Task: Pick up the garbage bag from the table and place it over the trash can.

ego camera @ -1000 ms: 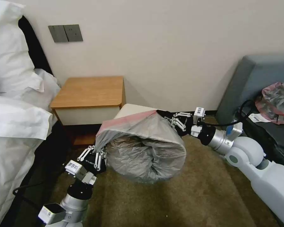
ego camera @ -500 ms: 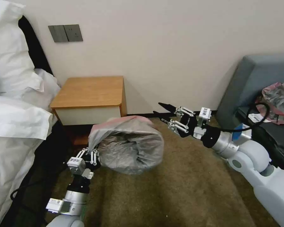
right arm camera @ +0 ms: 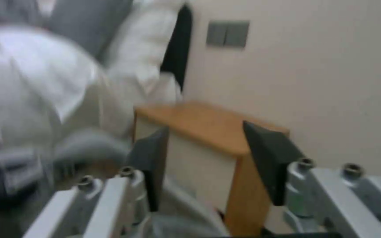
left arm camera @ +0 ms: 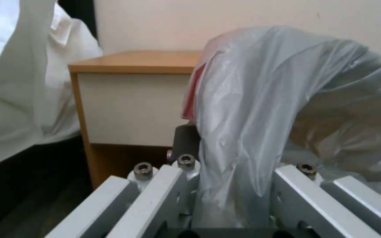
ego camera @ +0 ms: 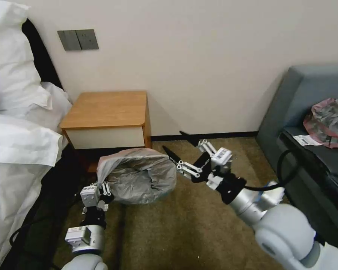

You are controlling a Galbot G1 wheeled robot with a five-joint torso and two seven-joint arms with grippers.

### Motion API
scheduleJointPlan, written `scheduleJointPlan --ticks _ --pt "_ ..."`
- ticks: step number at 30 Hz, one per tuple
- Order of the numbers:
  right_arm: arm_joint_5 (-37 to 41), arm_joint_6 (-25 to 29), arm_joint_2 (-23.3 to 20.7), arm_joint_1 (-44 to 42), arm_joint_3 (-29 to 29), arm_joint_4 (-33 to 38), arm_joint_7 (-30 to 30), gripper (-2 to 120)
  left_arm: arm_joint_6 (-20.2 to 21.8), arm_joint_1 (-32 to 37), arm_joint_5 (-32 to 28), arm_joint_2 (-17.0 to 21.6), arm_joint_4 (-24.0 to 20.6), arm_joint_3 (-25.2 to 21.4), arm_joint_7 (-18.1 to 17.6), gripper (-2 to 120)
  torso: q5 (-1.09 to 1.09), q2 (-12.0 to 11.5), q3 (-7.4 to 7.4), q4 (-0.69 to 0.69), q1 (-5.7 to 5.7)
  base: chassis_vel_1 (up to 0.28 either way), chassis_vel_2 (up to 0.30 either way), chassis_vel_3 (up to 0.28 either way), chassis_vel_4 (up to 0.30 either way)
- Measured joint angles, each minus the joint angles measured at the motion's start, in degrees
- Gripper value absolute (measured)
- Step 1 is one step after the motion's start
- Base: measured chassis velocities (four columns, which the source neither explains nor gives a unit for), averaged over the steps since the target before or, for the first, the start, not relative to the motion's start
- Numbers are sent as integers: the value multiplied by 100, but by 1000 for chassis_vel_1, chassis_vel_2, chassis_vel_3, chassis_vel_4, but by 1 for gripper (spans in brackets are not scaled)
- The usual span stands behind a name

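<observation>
Head view: garbage bag [ego camera: 139, 180] low over the carpet [ego camera: 199, 232], in front of the table [ego camera: 107, 108], at about 7 o'clock from centre. Its mouth gapes toward the camera; pink rim along the top edge. Left gripper [ego camera: 101, 187] at the bag's 8 o'clock edge, clamped on the plastic. Right gripper [ego camera: 178, 148] just off the bag's 3 o'clock side, fingers spread apart, holding nothing. A second bag [ego camera: 328, 122] lies on the grey sofa [ego camera: 308, 93] at 3 o'clock.

Left wrist view: bag film [left arm camera: 261, 99] pinched between the closed fingers, table [left arm camera: 129, 99] behind.

Right wrist view: dark fingertips [right arm camera: 270, 158] spread, table [right arm camera: 208, 125] between them; blurred.
</observation>
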Motion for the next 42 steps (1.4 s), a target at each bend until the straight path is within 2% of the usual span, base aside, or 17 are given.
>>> scheduleJointPlan --ticks 3,4,6,8,10,13,18,24,26,30,39,42 --pt "-473 21 -343 376 -332 -412 -439 30 -7 -19 80 20 37 7 40 7 0 0 0 1 0 0 0 0 0" --pt "-473 21 -343 376 -332 -412 -439 30 -7 -19 80 20 37 7 40 7 0 0 0 1 0 0 0 0 0" --pt "-978 170 -568 789 -748 -818 -822 20 -35 -34 181 29 116 25 88 7 0 0 1 0 0 0 0 0 0" --pt "-1188 244 -611 929 -881 -938 -931 16 -41 -38 210 28 141 40 101 7 0 0 1 1 0 0 0 0 0" --pt "-1645 388 -623 1269 -1229 -1243 -1184 7 -56 -51 304 9 212 68 132 7 1 0 0 0 0 0 0 0 0" --pt "-1781 358 -559 1642 -1607 -1453 -1284 0 -84 -69 468 -16 294 89 170 7 0 0 1 -1 0 0 0 0 0" --pt "-1795 31 -353 2572 -2378 -1763 -1360 0 -114 -93 746 -41 425 121 218 6 0 0 1 1 0 0 0 0 0" --pt "-1755 -374 -132 3192 -2948 -1961 -1461 0 -129 -117 848 -50 532 134 228 6 -1 0 1 1 0 0 0 0 0" --pt "-1749 -596 9 3506 -3386 -2072 -1506 0 -130 -144 866 -60 567 141 228 6 0 0 1 0 0 0 0 0 0" --pt "-1713 -921 247 3848 -3873 -2271 -1511 0 -130 -175 871 -72 583 151 228 6 0 0 1 0 0 0 0 0 0" --pt "-1477 -1731 815 4821 -4786 -2768 -1269 0 -98 -188 896 -75 589 150 214 6 -1 0 1 1 0 0 0 0 0" --pt "-1442 -1819 948 5009 -4967 -2934 -1242 0 -94 -187 903 -83 589 149 208 6 -1 0 1 1 0 0 0 0 0"
